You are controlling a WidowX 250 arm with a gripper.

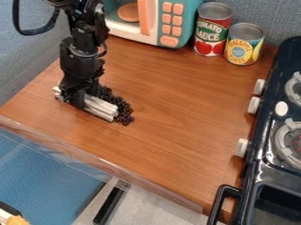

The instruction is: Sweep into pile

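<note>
The black gripper (pixel 79 97) hangs low over the left part of the wooden counter, pointing down and holding a silvery-white bar (pixel 101 107) across its fingers. The bar lies at a slant on or just above the counter, one end at the left of the gripper, the longer end toward the lower right. Small dark beads (pixel 122 107) are heaped along the bar's far and right side, from behind the gripper to just past the bar's right end. Part of the heap is hidden behind the gripper.
A teal toy microwave (pixel 187 22) stands at the back, beside a tomato sauce can (pixel 212 30) and a pineapple can (pixel 243 45). The toy stove (pixel 264 162) lines the right side. A clear rim (pixel 111 165) runs along the counter's front edge.
</note>
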